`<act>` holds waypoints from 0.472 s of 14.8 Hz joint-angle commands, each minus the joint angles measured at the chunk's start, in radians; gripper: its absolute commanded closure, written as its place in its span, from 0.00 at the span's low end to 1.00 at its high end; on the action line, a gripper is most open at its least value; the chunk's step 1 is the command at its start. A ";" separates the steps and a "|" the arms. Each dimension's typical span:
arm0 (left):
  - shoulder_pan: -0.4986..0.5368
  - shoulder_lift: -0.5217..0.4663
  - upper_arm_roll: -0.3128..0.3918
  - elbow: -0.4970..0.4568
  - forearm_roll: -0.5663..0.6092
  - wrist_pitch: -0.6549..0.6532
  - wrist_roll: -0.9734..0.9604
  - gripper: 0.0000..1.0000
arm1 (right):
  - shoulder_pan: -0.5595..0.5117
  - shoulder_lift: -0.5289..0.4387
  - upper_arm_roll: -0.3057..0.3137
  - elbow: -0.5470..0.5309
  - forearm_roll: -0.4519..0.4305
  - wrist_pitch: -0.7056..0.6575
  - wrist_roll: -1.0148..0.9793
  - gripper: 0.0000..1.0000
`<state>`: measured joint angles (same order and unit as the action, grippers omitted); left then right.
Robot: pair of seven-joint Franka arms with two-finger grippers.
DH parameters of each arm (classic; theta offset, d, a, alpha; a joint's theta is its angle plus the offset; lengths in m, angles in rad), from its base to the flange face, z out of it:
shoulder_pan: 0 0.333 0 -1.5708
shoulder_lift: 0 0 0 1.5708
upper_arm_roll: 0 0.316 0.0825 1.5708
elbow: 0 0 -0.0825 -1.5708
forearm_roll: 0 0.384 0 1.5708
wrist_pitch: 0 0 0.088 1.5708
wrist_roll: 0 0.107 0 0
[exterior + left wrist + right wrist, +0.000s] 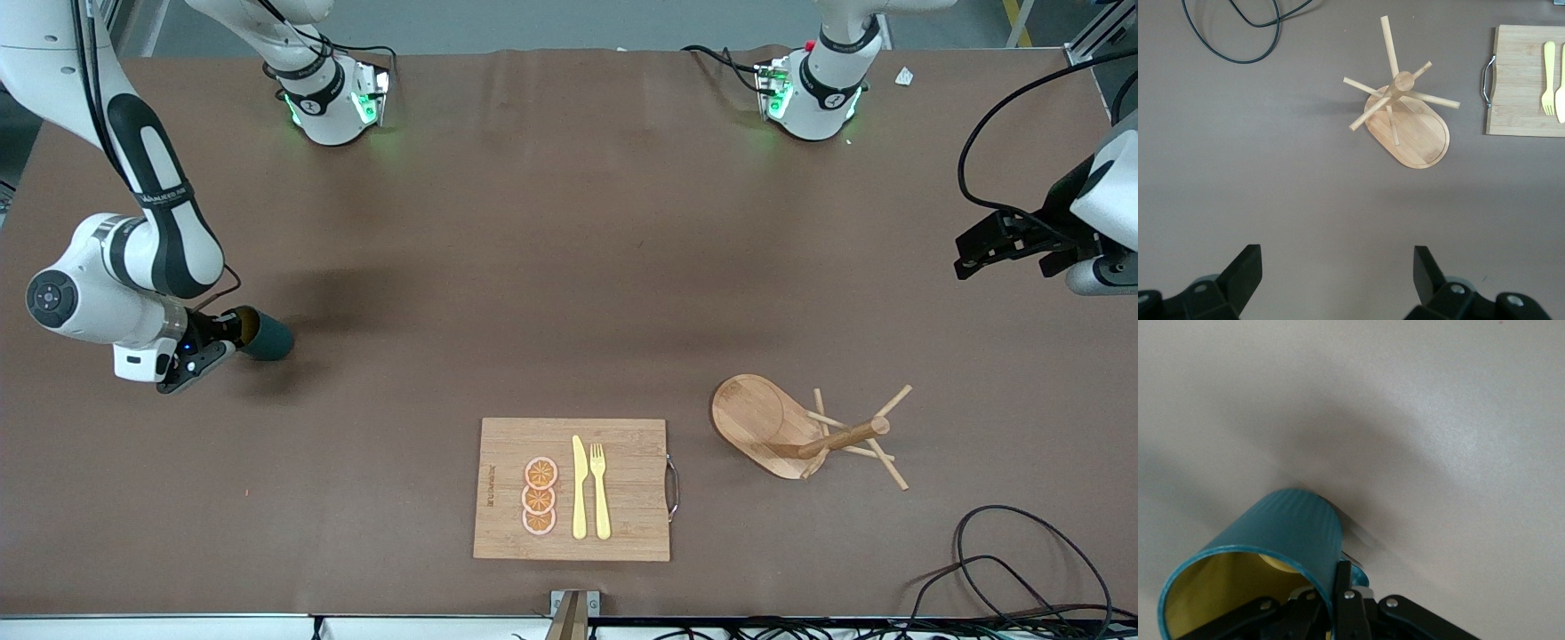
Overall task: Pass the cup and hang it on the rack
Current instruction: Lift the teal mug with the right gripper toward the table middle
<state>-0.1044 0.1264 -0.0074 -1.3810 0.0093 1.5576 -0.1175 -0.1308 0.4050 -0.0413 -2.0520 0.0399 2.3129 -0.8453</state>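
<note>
- Right claw [216, 348], at the right arm's end of the counter [551, 267], is clamped on the rim of the cup [265, 335]; cup tilted, mouth toward the wrist.
- Left claw [1338, 283], empty and spread wide, waits over bare counter at the left arm's end.
- Rack [805, 434] stands upright just under the left claw's reach, well apart from the cup; left arm is nearer it.

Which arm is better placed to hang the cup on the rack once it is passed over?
Probably the left. Its open hand hovers toward the left arm's end of the table, with the rack in its wrist view. The right hand grips the cup at the right arm's end.
</note>
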 commanded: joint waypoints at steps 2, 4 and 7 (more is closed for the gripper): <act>0.000 -0.001 0.003 0.008 -0.017 0.001 0.013 0.00 | 0.046 -0.029 0.009 -0.007 0.021 -0.032 -0.028 1.00; 0.000 -0.001 0.003 0.008 -0.017 0.001 0.013 0.00 | 0.083 -0.040 0.009 -0.008 0.021 -0.035 -0.012 1.00; 0.000 -0.001 0.003 0.008 -0.017 0.001 0.013 0.00 | 0.157 -0.064 0.012 -0.011 0.023 -0.064 0.133 1.00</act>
<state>-0.1044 0.1264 -0.0074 -1.3810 0.0093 1.5576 -0.1175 -0.0209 0.3887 -0.0277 -2.0462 0.0492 2.2854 -0.8080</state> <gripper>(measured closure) 0.000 0.960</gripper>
